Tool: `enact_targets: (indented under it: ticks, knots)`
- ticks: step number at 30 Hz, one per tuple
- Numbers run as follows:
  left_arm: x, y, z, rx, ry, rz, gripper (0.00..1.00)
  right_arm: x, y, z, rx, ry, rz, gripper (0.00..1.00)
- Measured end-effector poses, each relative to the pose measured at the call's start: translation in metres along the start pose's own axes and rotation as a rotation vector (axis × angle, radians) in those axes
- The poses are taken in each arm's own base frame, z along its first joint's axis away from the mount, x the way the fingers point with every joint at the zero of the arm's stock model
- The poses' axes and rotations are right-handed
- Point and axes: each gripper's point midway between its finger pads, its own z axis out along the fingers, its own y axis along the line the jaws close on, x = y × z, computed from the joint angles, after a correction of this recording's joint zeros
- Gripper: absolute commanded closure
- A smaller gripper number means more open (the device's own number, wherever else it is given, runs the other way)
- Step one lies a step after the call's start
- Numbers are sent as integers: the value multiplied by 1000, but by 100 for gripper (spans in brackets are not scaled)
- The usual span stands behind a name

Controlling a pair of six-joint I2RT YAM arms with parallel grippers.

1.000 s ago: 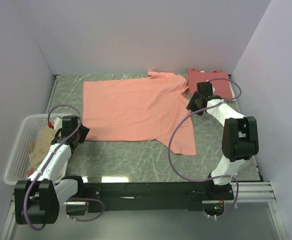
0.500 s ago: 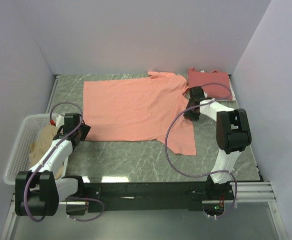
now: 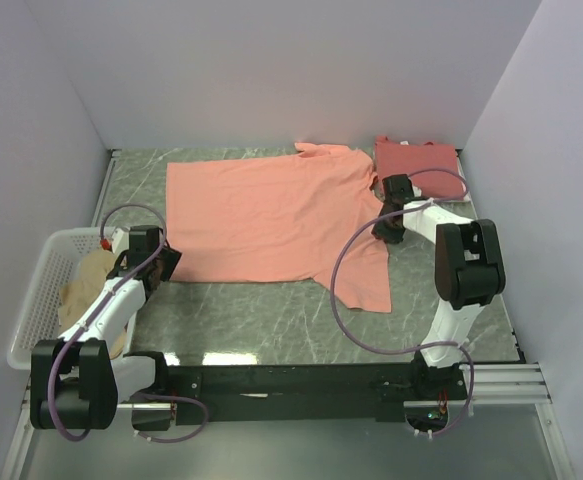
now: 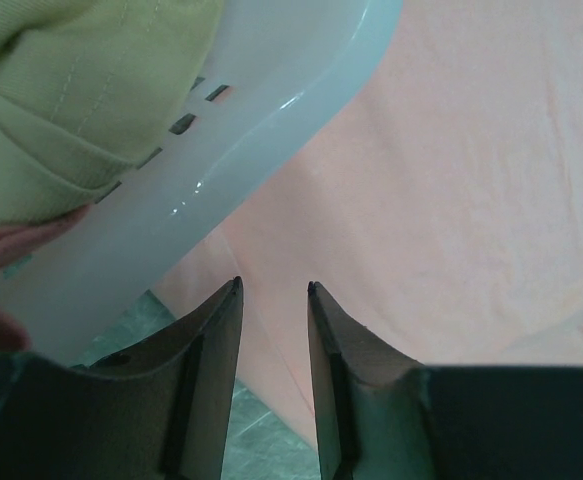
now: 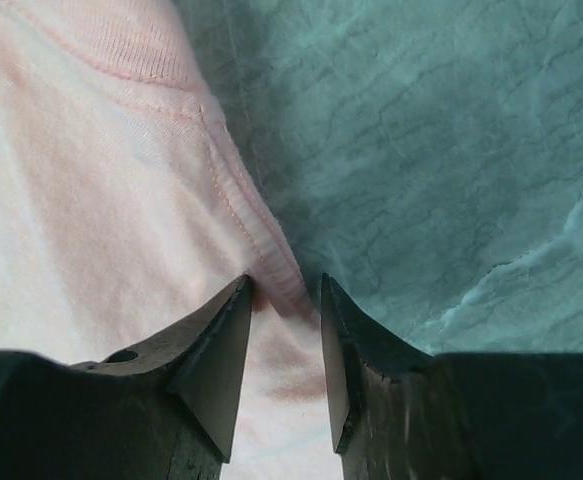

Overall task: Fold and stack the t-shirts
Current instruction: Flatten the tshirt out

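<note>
A salmon-orange t-shirt (image 3: 271, 215) lies spread flat on the green marble table. A folded red t-shirt (image 3: 416, 160) lies at the back right. My left gripper (image 3: 168, 262) is at the shirt's near left corner, next to the basket. In the left wrist view the left gripper (image 4: 273, 288) is narrowly open, with the shirt's edge (image 4: 471, 200) under the gap. My right gripper (image 3: 389, 222) is low at the shirt's right edge. In the right wrist view the right gripper (image 5: 285, 282) is open, with the stitched hem (image 5: 246, 225) running between its tips.
A white plastic basket (image 3: 33, 300) stands at the left edge and holds a yellow-green garment (image 3: 86, 285). Its rim (image 4: 271, 130) is close to my left fingers. Lilac walls enclose the table on three sides. Bare marble (image 5: 451, 150) lies right of the hem.
My right gripper has moved down and slightly toward the front onto the orange shirt's right edge. The left gripper has barely shifted.
</note>
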Motion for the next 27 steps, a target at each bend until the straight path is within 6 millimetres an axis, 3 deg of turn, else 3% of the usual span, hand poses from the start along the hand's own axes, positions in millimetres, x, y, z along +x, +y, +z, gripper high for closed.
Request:
enact_targets:
  ticks: [9, 16, 27]
  knots:
    - [1, 0, 1, 1, 2, 1, 61, 13, -15, -13, -63, 18, 77, 56]
    - [0, -2, 3, 7, 0, 0, 62, 12, -18, -25, -99, -3, 109, 56]
    - [0, -3, 3, 11, -2, -1, 61, 35, -31, -25, -74, 24, 115, 56]
